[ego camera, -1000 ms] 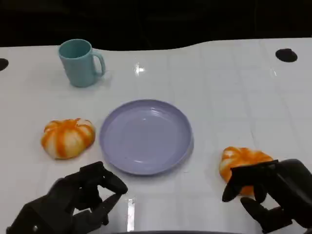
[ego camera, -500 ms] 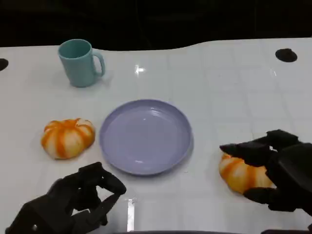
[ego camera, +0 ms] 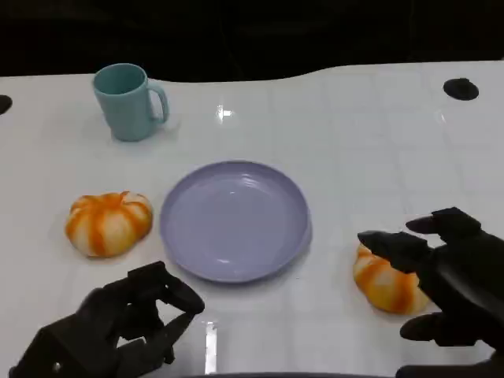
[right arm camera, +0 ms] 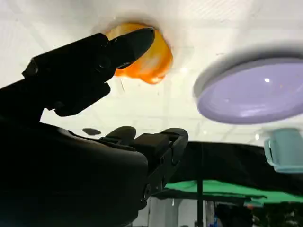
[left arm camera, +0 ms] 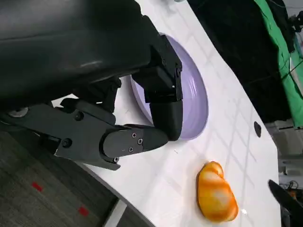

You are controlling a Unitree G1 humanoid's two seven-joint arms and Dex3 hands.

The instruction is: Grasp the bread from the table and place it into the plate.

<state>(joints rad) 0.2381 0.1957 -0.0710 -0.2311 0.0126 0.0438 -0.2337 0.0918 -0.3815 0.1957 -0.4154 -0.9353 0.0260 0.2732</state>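
While the plate [ego camera: 235, 219] lies toward the counter's middle, the right-side bread [ego camera: 387, 282] is found directly beneath the spread, empty fingers [ego camera: 391, 245] of the right hand [ego camera: 450, 279], not yet gripped.

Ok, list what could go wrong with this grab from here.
1. The right hand is open around the right bread, its fingers spread over it; closing off-centre could squash the bread or push it away rather than grip it.
2. The plate sits close beside that bread, so a low carry might clip its rim.
3. A second bread lies left of the plate, nearer the left hand, so one could be left behind.
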